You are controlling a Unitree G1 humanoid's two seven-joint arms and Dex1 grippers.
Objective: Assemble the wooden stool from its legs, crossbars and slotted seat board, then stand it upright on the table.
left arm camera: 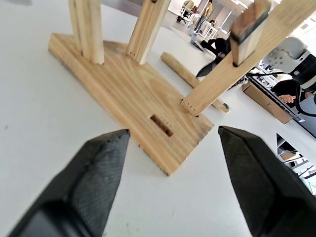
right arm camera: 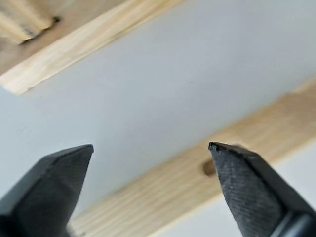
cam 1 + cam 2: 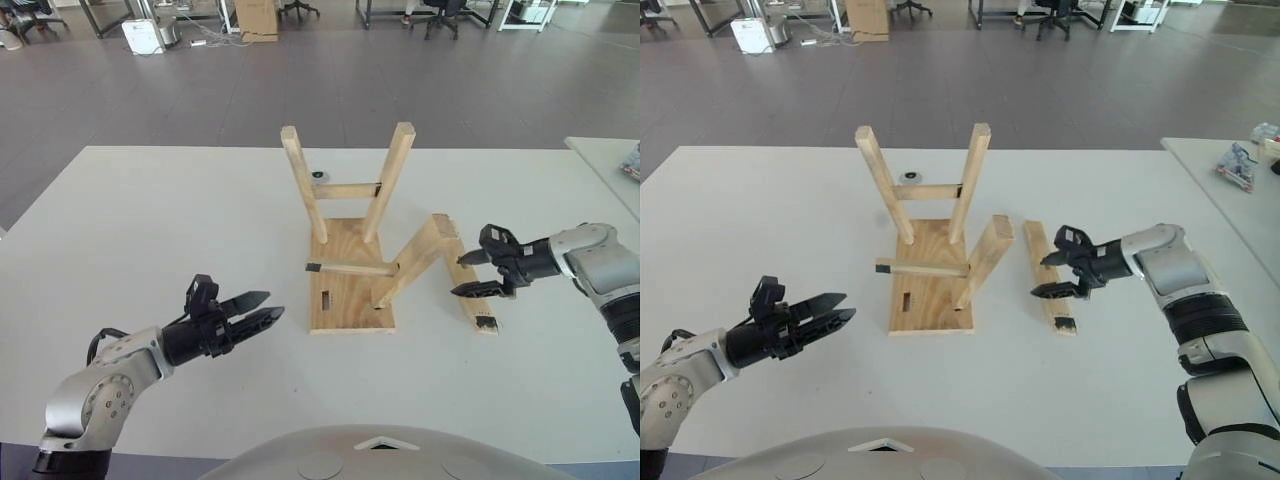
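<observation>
The slotted seat board (image 3: 345, 300) lies flat at mid-table. Two legs (image 3: 299, 180) (image 3: 390, 180) stand upright in its far end, joined by a crossbar (image 3: 346, 190). A third leg (image 3: 412, 262) leans tilted from the board's near right corner, and a second crossbar (image 3: 352, 268) runs left from it. One loose leg (image 3: 470, 295) lies on the table right of the board. My right gripper (image 3: 464, 275) is open just above this loose leg (image 2: 187, 180), one fingertip over it and the other off its left side. Left of the board, my left gripper (image 3: 262, 308) is open and empty, pointing at the board's slot (image 1: 162, 125).
A small round metal part (image 3: 318, 176) lies behind the upright legs. A second table (image 3: 1230, 160) with small items stands at the right. White table surface stretches wide on the left and near sides.
</observation>
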